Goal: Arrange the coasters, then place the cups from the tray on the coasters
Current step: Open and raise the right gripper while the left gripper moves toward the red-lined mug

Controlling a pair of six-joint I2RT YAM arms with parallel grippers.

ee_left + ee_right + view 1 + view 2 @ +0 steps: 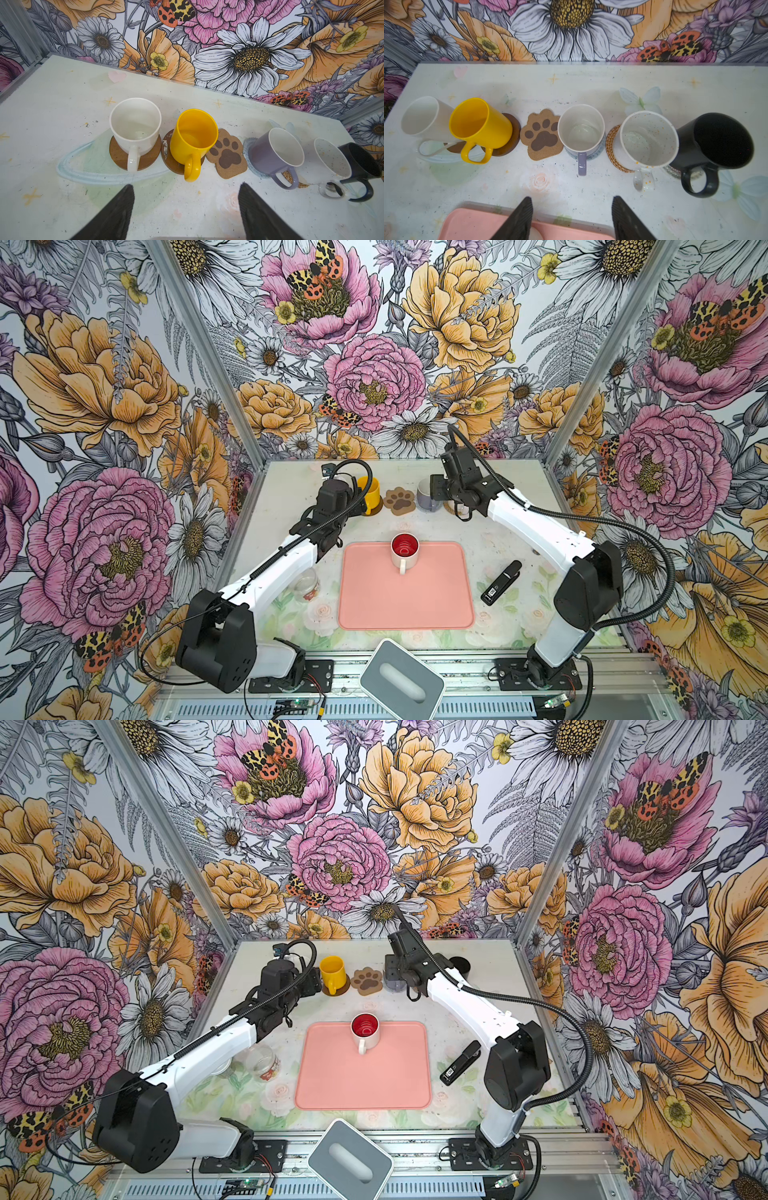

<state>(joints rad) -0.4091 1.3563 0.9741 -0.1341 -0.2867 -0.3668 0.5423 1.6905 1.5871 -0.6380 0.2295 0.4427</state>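
Along the back stand a cream cup (135,126) and a yellow cup (193,137), each on a brown coaster. The paw-print coaster (542,135) lies bare. Beside it are the lavender cup (581,126) on a grey-blue coaster (596,154), the speckled cup (648,139) on a rattan coaster (611,145), and the black cup (716,141) on a clear lacy one. A white cup with a red inside (404,551) stands on the pink tray (407,601). My left gripper (186,188) is open and empty before the yellow cup's handle. My right gripper (572,198) is open and empty, short of the lavender cup's handle.
A clear jar (306,585) lies left of the tray under my left arm. A black stapler (500,583) lies to the tray's right. A grey-white box with an oval slot (401,680) sits at the front edge. The flowered back wall stands close behind the cups.
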